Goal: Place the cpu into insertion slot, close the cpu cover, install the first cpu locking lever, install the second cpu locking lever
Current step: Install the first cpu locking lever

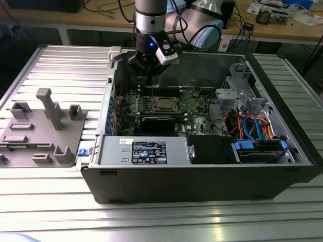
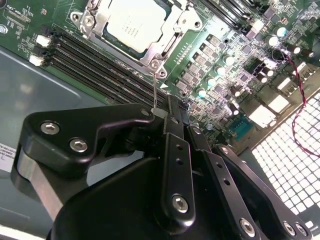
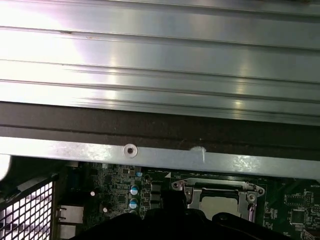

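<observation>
Claw (image 2: pixel 167 112) pinched tight on a thin wire lever (image 2: pixel 155 95); in the second wrist view its black fingers (image 2: pixel 175 150) meet around the upper end of that wire, which runs down to the corner of the cover (image 2: pixel 172 42); seen from the exterior view the claw (image 1: pixel 151 70) hangs over the far side of the open case (image 1: pixel 202 176), just behind the socket.

Cpu (image 2: pixel 135 22) sits in the slot with its dull silver top showing through the cover's square window; the cover lies flat over it, screws at its corners; in the first wrist view the same cover (image 3: pixel 217 192) shows below the case's metal rim (image 3: pixel 150 155); memory slots (image 2: pixel 95 60) lie just beside the socket.

Risks, as I judge them: the lever is slim and springy, so it could slip from the fingers and snap back; pulled off its arc it may bend or miss its hook; the fingers stand close to the board's small capacitors (image 2: pixel 212 80), and a sideways drift could knock them; too much downward force could stress the socket.
</observation>
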You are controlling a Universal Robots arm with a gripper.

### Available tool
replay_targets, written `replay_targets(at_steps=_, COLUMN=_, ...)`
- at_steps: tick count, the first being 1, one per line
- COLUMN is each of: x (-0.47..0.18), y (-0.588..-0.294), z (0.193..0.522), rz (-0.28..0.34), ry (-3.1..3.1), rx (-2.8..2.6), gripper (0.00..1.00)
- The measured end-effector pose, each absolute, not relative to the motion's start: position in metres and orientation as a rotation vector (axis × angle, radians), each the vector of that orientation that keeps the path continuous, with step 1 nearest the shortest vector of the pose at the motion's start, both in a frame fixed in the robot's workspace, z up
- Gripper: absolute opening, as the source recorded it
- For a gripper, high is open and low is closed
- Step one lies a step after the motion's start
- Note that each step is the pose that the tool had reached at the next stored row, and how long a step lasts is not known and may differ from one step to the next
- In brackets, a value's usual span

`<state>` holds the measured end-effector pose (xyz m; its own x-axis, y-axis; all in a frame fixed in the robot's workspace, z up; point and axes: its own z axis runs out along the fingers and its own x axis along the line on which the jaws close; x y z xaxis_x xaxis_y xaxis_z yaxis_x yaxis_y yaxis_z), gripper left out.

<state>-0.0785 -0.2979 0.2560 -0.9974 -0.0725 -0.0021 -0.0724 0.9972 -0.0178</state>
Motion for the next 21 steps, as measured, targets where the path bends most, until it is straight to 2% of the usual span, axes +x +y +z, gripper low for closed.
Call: replay_targets(at_steps=21, x=-0.064, y=-0.298, z=0.256, rz=-0.039, ry=3.137, rx=-0.114, gripper=0.11)
